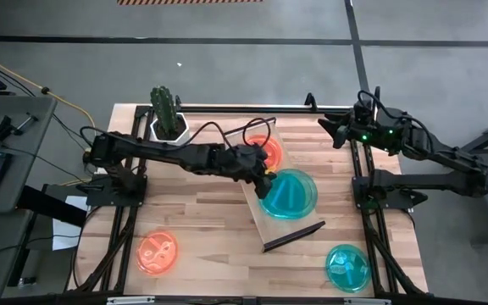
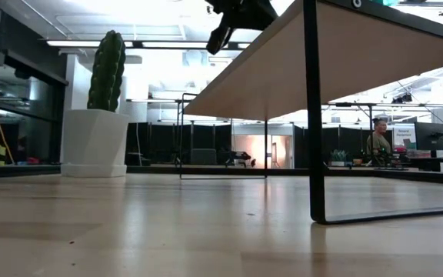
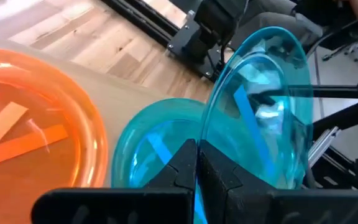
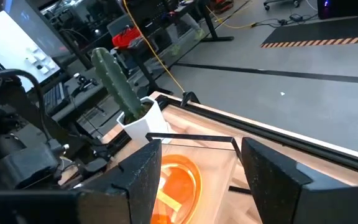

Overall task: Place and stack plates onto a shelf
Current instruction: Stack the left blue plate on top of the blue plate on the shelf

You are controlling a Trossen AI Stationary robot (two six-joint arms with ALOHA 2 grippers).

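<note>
My left gripper [image 1: 267, 181] is over the light-wood shelf [image 1: 263, 219], shut on a teal plate [image 3: 266, 106]. That plate tips up over a second teal plate [image 3: 146, 146], which lies flat on the shelf. In the high view the two teal plates [image 1: 289, 194] overlap. An orange plate [image 1: 267, 151] [image 3: 30, 124] lies on the shelf's far part. On the tabletop rest another orange plate [image 1: 158, 252] and another teal plate [image 1: 346, 267]. My right gripper [image 1: 332, 129] [image 4: 204, 180] hangs open at the table's far right, touching nothing. My left gripper pinches the teal plate's rim [image 3: 209, 134] between its two shut fingers [image 3: 185, 165], coming from the table's left side. The plate stands steeply tilted beyond the fingers, above the flat teal plate. Whether its lower edge touches that plate, I cannot tell.
A potted cactus [image 1: 167, 112] [image 2: 106, 73] stands at the far left of the table. The shelf is raised on dark legs [image 2: 311, 115], with a dark rail [image 1: 293, 236] at its near end. A person [image 2: 378, 138] sits far behind the table.
</note>
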